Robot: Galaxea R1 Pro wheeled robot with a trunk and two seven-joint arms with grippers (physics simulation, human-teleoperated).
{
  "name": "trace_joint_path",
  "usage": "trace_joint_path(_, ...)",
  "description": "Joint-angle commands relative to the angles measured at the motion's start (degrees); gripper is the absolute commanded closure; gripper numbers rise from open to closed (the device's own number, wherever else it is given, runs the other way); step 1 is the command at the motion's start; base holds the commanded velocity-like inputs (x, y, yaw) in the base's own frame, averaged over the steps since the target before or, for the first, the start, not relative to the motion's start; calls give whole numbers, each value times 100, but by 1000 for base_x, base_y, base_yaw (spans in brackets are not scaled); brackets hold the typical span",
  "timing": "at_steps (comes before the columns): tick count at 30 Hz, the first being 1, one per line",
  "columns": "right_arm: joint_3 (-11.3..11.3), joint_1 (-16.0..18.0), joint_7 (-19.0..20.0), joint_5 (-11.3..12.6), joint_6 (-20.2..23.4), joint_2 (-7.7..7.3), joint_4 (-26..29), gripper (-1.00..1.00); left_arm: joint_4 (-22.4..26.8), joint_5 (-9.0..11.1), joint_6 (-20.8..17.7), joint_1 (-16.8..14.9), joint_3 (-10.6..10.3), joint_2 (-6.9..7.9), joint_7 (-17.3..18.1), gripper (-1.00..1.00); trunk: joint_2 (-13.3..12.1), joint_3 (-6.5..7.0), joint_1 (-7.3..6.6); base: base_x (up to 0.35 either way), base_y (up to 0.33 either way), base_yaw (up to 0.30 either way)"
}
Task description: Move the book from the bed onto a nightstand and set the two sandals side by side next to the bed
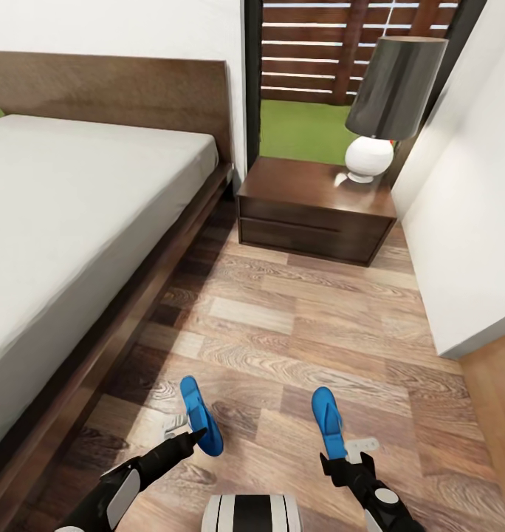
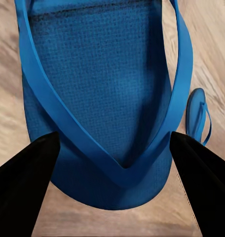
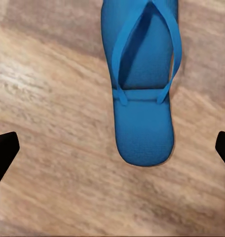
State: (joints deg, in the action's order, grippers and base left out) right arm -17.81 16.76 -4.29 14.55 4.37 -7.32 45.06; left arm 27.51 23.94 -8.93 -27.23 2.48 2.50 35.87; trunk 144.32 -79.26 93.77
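**Grippers over two blue sandals beside the bed**

Left gripper [image 1: 184,437] hangs low at seven o'clock in the head view, its dark fingers spread wide over the left sandal [image 1: 201,415]. In the left wrist view the fingers [image 2: 23,170] stand open over both edges of the sole [image 2: 100,94], so nothing is clamped; whether they touch it I cannot tell.

Right gripper [image 1: 350,452] sits at five o'clock, also wide open. In the right wrist view its fingertips [image 3: 4,150] show at the two edges with the heel of the right sandal [image 3: 143,94] between them and the rest of it ahead, free of any grip. In the head view that sandal [image 1: 327,420] lies flat on the wood-plank floor [image 1: 304,325], well apart from its twin, its toe pointing roughly toward twelve o'clock, the twin's back toward me.

At nine o'clock runs the bed [image 1: 68,222], pale mattress on a dark frame, with the left sandal near its side rail. Farther off, at twelve to one o'clock, the nightstand [image 1: 315,210] stands against the window, just beside the headboard, with a lamp [image 1: 385,103] on its right rear corner.
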Motion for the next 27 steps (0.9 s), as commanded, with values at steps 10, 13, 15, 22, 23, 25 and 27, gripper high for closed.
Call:
trace_joint_path(10,-38,3,-46,48,28,-6,12,-100,0,50,-57,-2,3,-4,19,100,1,-4,2,123,0,0)
trace_joint_path(13,-38,3,-46,47,25,-6,11,-100,0,50,-57,-2,1,-4,21,100,1,-4,2,274,0,0)
trace_joint_path(15,-38,3,-46,47,26,-6,10,-100,0,50,-57,-2,3,-4,22,100,1,-4,2,282,0,0)
trace_joint_path(22,-38,3,-46,47,11,-6,4,-100,0,50,-57,-2,4,-4,23,100,1,-4,2,127,0,0)
trace_joint_path(23,-38,3,-46,47,8,-6,4,-100,0,50,-57,-2,5,-4,24,100,1,-4,2,175,0,0)
trace_joint_path(25,-38,3,-46,47,-5,-6,3,-100,0,50,-57,-2,4,-4,24,100,1,-4,2,265,0,0)
trace_joint_path(27,-38,3,-46,47,-17,-6,3,-100,0,50,-57,-2,6,-4,25,100,1,-4,2,235,0,0)
